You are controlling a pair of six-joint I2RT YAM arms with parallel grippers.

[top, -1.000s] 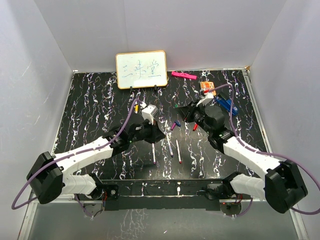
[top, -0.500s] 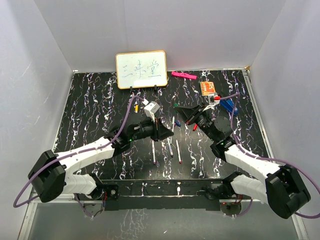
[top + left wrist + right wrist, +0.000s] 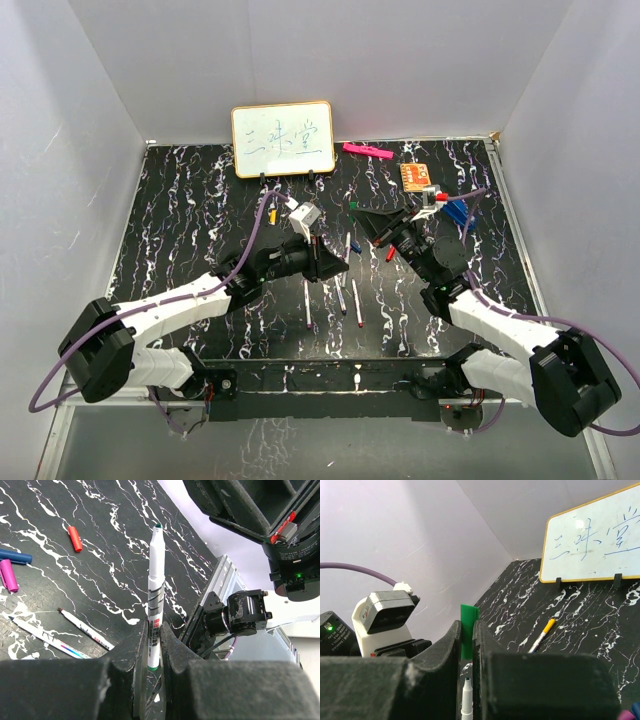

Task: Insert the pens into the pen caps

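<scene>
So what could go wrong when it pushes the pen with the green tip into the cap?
The left gripper holds the pen near its back end, so a push on the tip may tilt it. The green cap in the right gripper is small, so the tip might miss its opening and knock it loose.
</scene>
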